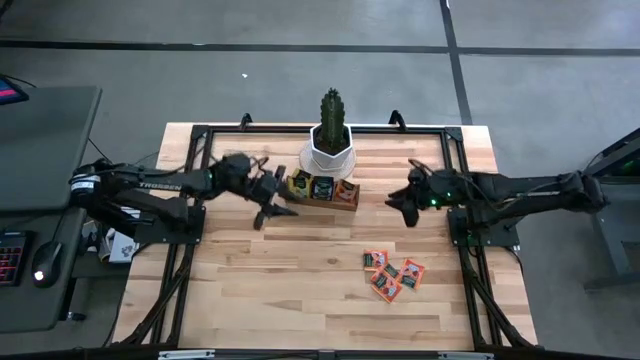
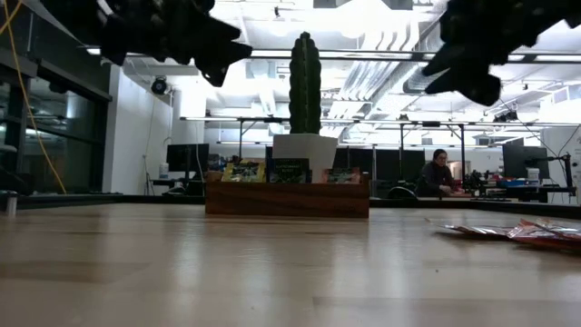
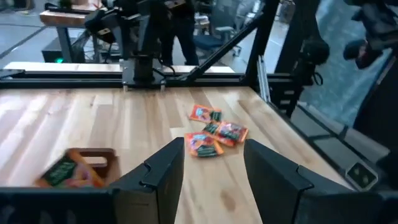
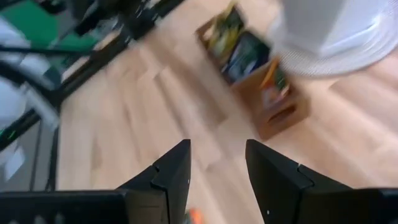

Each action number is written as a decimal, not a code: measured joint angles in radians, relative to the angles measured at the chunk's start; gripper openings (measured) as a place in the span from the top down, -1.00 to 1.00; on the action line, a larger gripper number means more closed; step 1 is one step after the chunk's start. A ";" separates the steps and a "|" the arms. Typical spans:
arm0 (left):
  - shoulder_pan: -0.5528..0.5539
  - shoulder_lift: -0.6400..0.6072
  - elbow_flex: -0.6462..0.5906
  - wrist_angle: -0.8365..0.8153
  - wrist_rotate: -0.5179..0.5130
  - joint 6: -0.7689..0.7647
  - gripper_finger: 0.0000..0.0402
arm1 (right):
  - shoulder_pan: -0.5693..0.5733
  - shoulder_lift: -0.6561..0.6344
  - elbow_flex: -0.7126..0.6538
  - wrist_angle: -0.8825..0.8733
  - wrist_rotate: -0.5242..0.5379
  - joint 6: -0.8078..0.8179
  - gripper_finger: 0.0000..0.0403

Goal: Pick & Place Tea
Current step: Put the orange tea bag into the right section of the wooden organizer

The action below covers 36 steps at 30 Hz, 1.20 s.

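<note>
Several orange-red tea sachets (image 1: 392,273) lie loose and flat on the table at the near right; they also show in the left wrist view (image 3: 213,132). A brown wooden tray (image 1: 322,191) below the cactus pot holds yellow-green, dark and orange sachets upright in its compartments (image 4: 249,59). My left gripper (image 1: 275,209) hovers open just left of the tray, nothing between its fingers. My right gripper (image 1: 408,211) hangs open above the table to the tray's right, also with nothing between its fingers.
A white pot with a green cactus (image 1: 331,140) stands just behind the tray. Black frame rails (image 1: 455,150) run along the table's edges. Bare wood lies between the tray and the loose sachets. A person (image 2: 439,173) sits in the room far beyond the table.
</note>
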 joint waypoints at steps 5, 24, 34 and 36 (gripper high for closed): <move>-0.198 0.081 0.011 0.034 -0.254 -0.096 0.18 | 0.138 0.000 0.000 -0.053 0.007 0.017 0.26; -0.423 0.653 0.430 0.050 -0.509 -0.325 0.18 | 0.455 0.448 0.000 -0.022 0.096 0.214 0.35; -0.424 0.771 0.491 -0.002 -0.497 -0.514 0.18 | 0.484 0.547 0.000 0.059 0.130 0.360 0.97; -0.422 0.811 0.535 0.049 -0.482 -0.574 0.18 | 0.484 0.565 0.000 0.080 0.132 0.364 0.99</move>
